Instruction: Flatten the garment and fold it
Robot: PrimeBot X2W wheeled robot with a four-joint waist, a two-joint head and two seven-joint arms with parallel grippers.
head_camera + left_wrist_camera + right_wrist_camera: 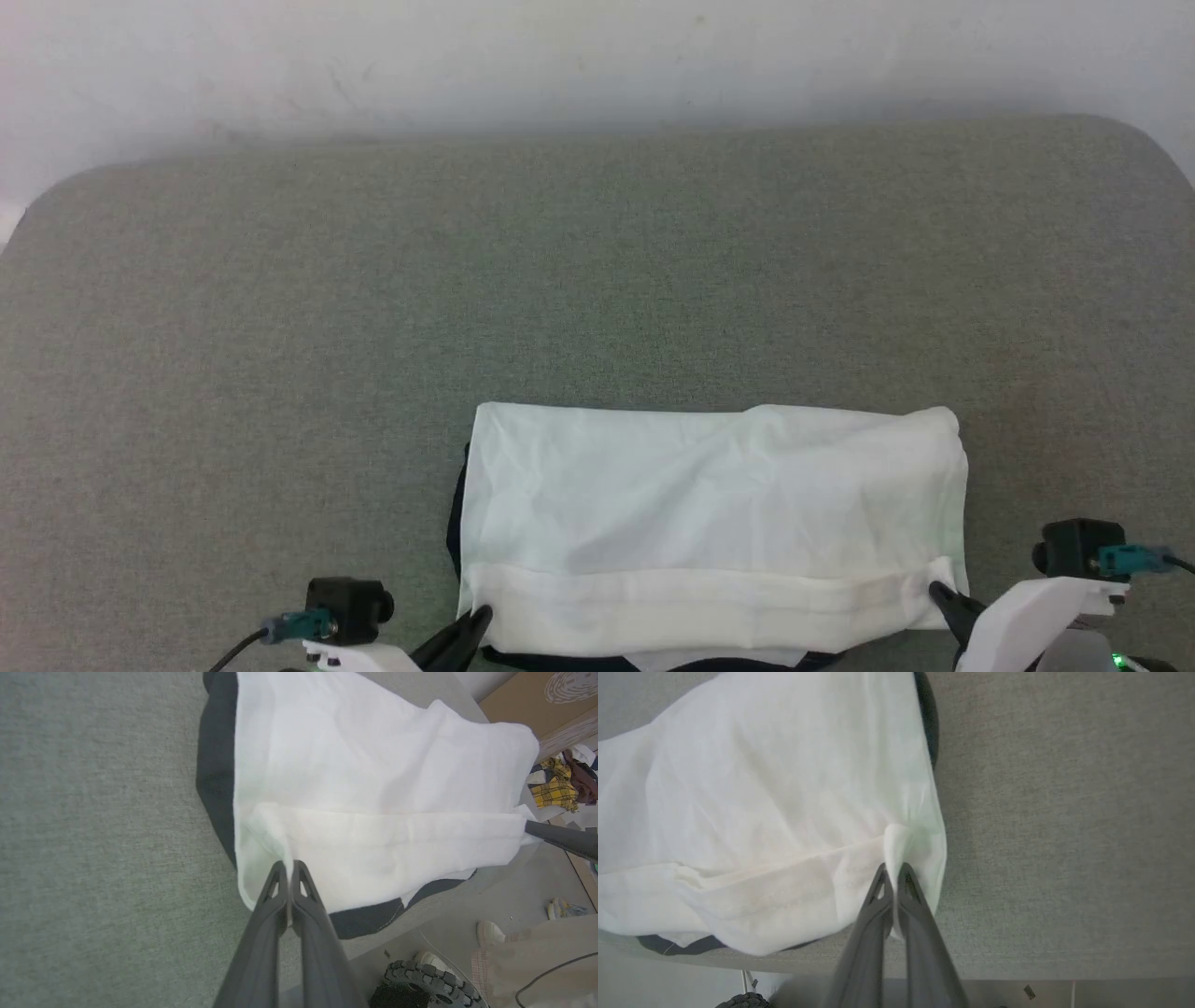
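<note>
Grey-green fabric desk bears a soft white T-shirt with black edges, likely light and limp, spanning left pincer and right pincer, each pinching a hem corner.

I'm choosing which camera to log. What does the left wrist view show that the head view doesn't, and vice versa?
Left wrist view: a tyre, a shoe, plaid cloth and a cardboard box beyond the table. Head view: the table's far edge and the pale wall. Both: the white garment, with the left gripper and right gripper pinching its near corners.
</note>
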